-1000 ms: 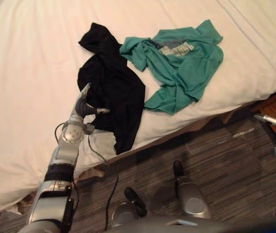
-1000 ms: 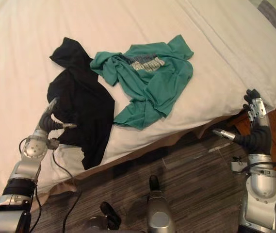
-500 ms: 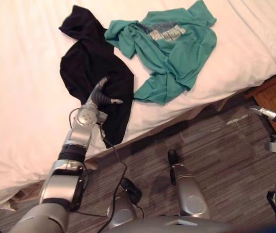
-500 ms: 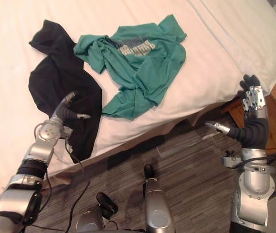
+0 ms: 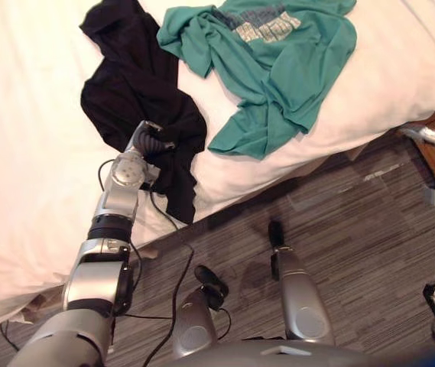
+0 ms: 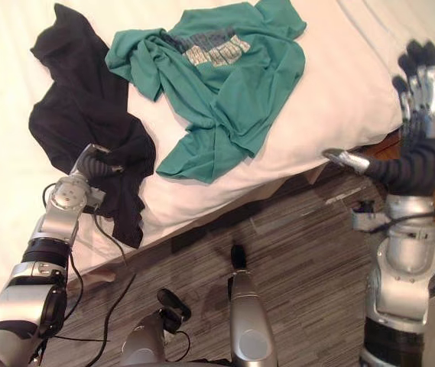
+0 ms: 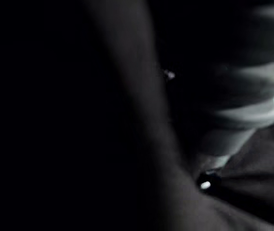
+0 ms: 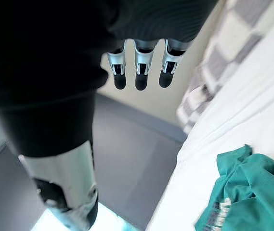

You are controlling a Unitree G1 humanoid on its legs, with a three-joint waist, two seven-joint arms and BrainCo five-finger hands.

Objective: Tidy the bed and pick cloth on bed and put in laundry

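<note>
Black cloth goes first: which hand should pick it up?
Left. The left hand sits on the black cloth near the edge of the bed. The right hand is raised and open beside the bed, apart from both the black cloth and the green shirt.

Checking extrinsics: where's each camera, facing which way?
Left eye view: on the head, looking down at the bed, black garment and green T-shirt; left hand on the garment.
Right eye view: same head and scene, slightly offset; right hand raised open beside the bed.
Left wrist view: left wrist, close against the black garment, own hand alongside.
Right wrist view: right wrist, along its straight fingers, across the bed to the green T-shirt.
Shared: both eye views and right wrist view show the green T-shirt.
</note>
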